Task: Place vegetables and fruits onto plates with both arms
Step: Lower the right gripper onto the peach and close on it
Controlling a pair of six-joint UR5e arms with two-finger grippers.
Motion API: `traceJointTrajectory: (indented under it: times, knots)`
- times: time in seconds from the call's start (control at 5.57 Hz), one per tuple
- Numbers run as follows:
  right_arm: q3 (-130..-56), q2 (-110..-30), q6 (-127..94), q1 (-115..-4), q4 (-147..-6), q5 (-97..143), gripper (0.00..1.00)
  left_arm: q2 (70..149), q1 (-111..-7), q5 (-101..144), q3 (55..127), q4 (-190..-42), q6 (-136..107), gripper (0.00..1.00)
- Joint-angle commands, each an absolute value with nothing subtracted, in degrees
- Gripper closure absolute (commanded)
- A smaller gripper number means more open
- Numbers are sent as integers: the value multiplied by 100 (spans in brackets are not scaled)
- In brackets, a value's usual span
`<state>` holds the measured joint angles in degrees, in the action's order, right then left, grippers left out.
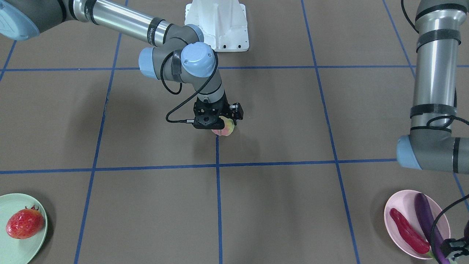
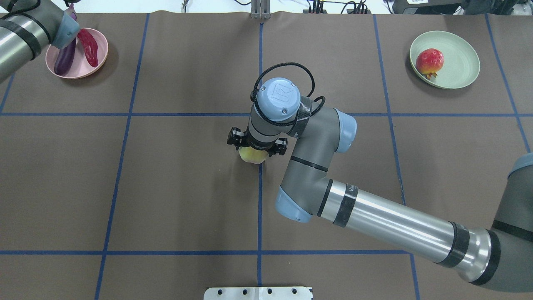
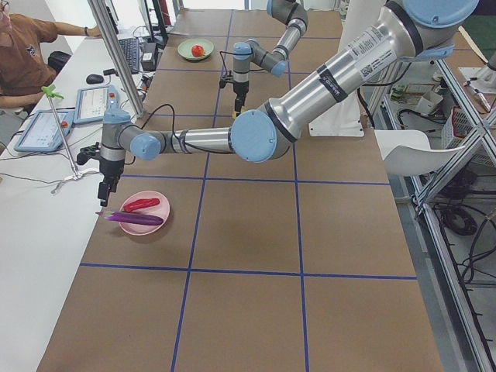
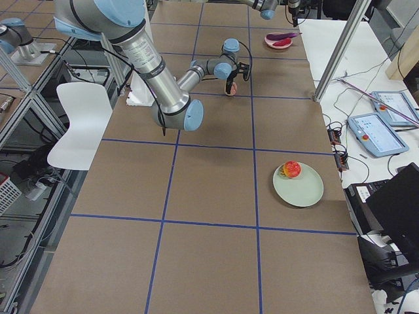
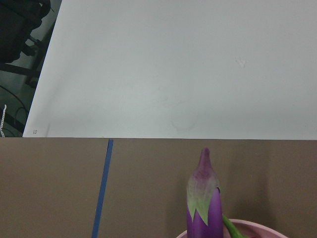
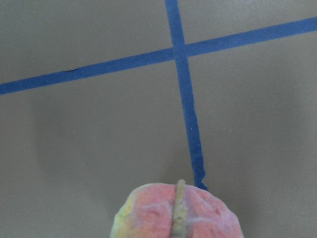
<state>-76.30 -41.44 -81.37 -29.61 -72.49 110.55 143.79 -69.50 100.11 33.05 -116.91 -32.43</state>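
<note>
Eggplant (image 1: pixel 425 216): glossy, smooth purple skin
Chili (image 1: pixel 406 229): shiny red, wrinkled
Peach (image 6: pixel 163 218): matt, fuzzy
Strawberry-like fruit (image 1: pixel 25 223): bumpy, faint sheen
Pink plate (image 1: pixel 403 200), mint plate (image 1: pixel 18 249): matt, smooth
Table cover (image 1: pixel 278 209): matt brown, paper-like
Right arm tube (image 2: pixel 395 223): brushed silver metal

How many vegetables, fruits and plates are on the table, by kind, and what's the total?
Vegetables: 2 (eggplant, chili)
Fruits: 2 (peach, red bumpy fruit)
Plates: 2 (pink plate, green plate)
Total: 6
</note>
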Motion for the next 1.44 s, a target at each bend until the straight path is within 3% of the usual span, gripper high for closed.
traceJointTrajectory:
  times: [0.0,0.18,0.36,0.54,0.9,1.08,1.26]
  knots:
    - [-7462,-4113,-8165,-2953,-7014,11030,1,14379,-6952,10011,3305,-11689,-3243,0]
    - [-7462,-4122,-8200,-2953,-7022,11030,6,14370,-6952,10011,3305,-11689,-3243,0]
    - [-7505,-4113,-8226,-2953,-7005,11030,39,14370,-6943,10011,3305,-11689,-3243,0]
    - [-7671,-4122,-8227,-2997,-6987,11039,99,14370,-6952,10011,3305,-11689,-3243,0]
    - [-8049,-4113,-8148,-3286,-7301,11100,100,14353,-6926,10063,3723,-11664,-3331,0]
    - [-8242,-4122,-8052,-3461,-7765,11109,100,14022,-6900,10551,4388,-11446,-3340,0]
    - [-8383,-4122,-7677,-3680,-8300,11118,100,13340,-6908,11112,5604,-10921,-3262,0]
